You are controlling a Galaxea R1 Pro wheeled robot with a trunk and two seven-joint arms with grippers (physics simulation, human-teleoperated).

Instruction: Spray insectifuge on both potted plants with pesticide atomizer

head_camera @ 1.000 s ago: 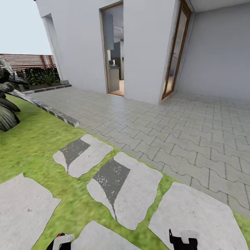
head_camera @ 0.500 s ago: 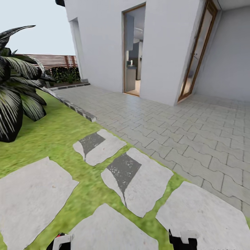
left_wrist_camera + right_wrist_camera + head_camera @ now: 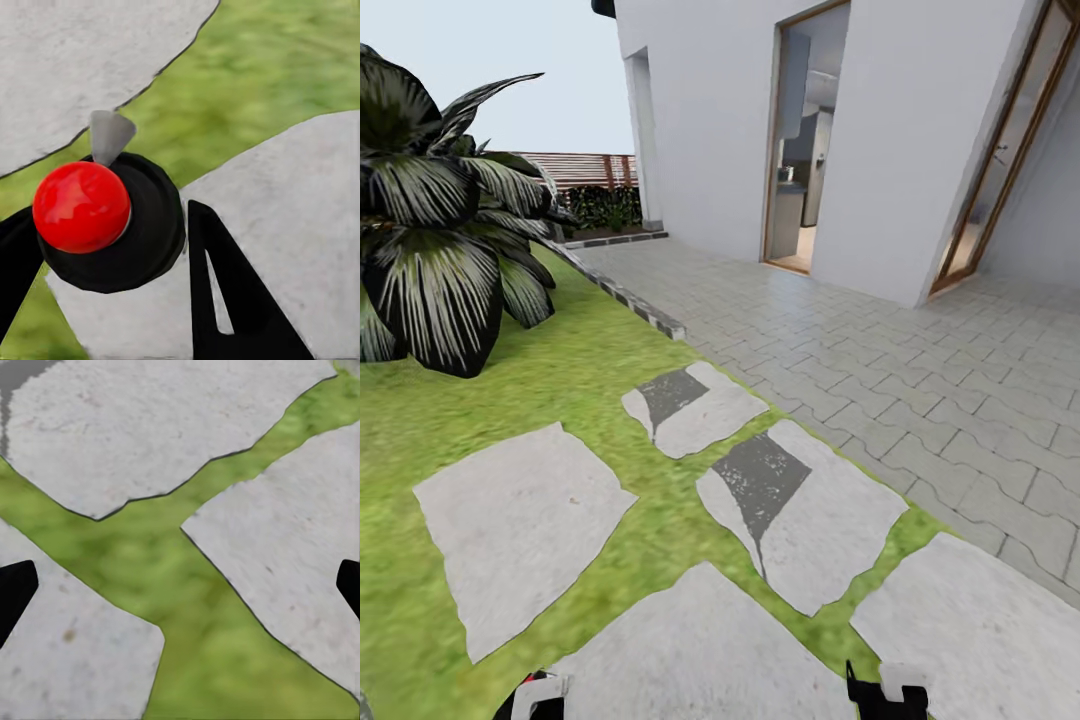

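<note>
1. Transit is the step in hand, as I judge it: the robot is standing on the garden lawn [image 3: 510, 400] among grey stepping slabs [image 3: 520, 520], facing a white house [image 3: 880, 130] with an open doorway [image 3: 800, 150] and a paved terrace [image 3: 920, 390], with no potted rosette in sight.
2. A large striped spiky plant [image 3: 440, 250] is rising at the lawn's far left; it is no target for spraying.
3. A brown slatted fence [image 3: 585, 168] is showing beyond it, beside the house corner.
4. The pesticide atomizer [image 3: 105, 221] is sitting in the left gripper [image 3: 105, 285]: in the left wrist view its round dark top with a red knob and a small grey nozzle tip is lying between the two black fingers [image 3: 225, 300], which are standing narrowly apart and appearing to be pressing its sides.
5. The right gripper [image 3: 180, 585] is hanging spread wide over grass and slabs, only its black fingertips [image 3: 15, 589] peeking in at the edges, with nothing between them.
6. In the head view both wrists are just poking in at the bottom edge, the left [image 3: 540, 695] and the right [image 3: 885, 690].
7. The next move, I judge, is calling for turning or driving on until a potted plant comes into sight, then bringing the nozzle to bear on its leaves.
</note>
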